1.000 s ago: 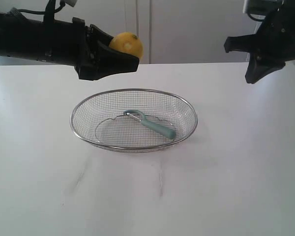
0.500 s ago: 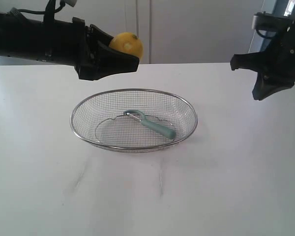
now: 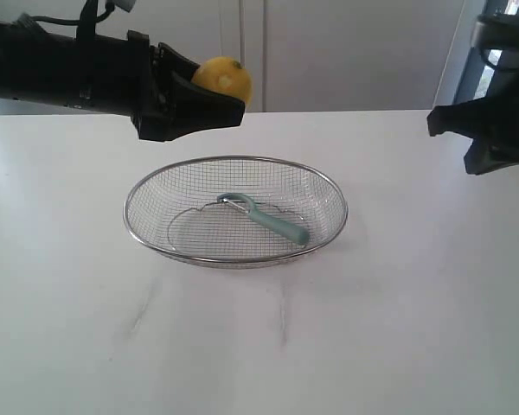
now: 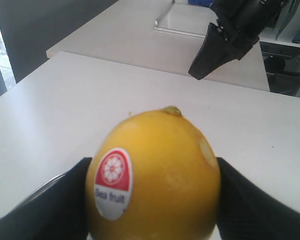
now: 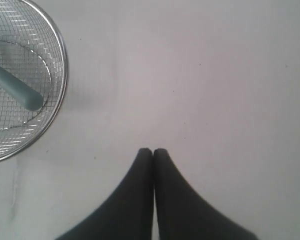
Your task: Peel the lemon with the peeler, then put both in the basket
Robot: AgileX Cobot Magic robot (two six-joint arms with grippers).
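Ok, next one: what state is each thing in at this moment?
lemon: held in the air by the left gripper, sticker on, skin looks largely unpeeled.
peeler: lying in the basket.
basket: upright, holding only the peeler.
left gripper: shut on the lemon.
right gripper: shut, empty.

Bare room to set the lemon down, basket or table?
In the silver wire-mesh basket, the exterior view's left half is bare, between the rim and the teal-handled peeler, which crowds the middle and right. The white table is bare in front of the basket and to its right, below the right gripper.
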